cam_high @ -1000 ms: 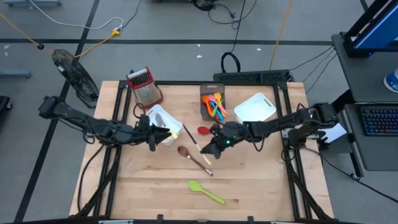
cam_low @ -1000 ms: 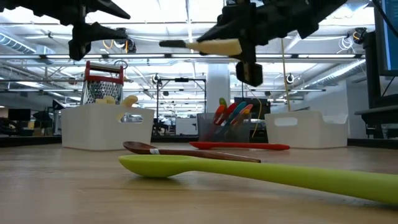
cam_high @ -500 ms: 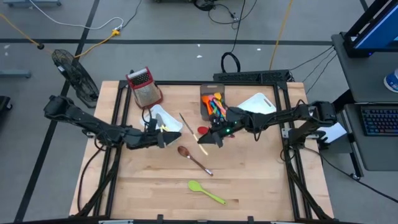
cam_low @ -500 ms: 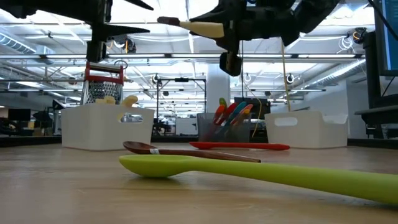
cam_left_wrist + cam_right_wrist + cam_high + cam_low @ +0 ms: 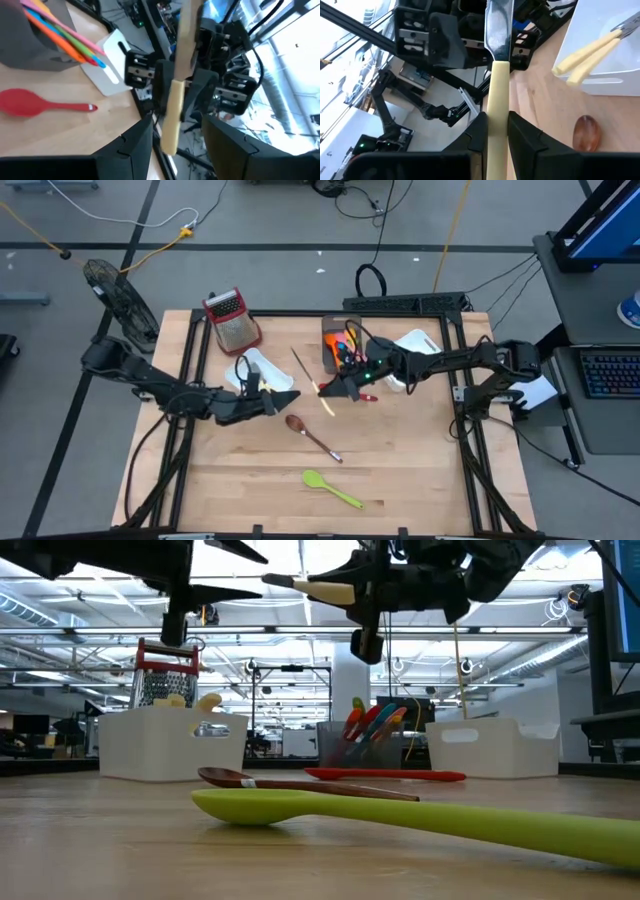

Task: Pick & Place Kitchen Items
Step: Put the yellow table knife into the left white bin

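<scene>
**Pale-handled knife held aloft above the wooden worktop**

In the right wrist view, the right claw [image 5: 496, 131] is seen closed on a cream-handled knife with a flat metal blade [image 5: 498, 75]; two more cream handles [image 5: 590, 51] lie in a white plastic bin [image 5: 600, 82], beside a glossy brown spoon bowl [image 5: 585, 134]. From overhead, that claw [image 5: 335, 388] is placed at frame centre. The left claw [image 5: 268, 402], left of centre, stands partly open and empty. The low view shows a smooth lime-green spoon [image 5: 400, 820] in the foreground. A dark grey bin [image 5: 338, 346] holds bright plastic utensils [image 5: 349, 348]; a red spoon [image 5: 45, 102] lies flat nearby.
</scene>
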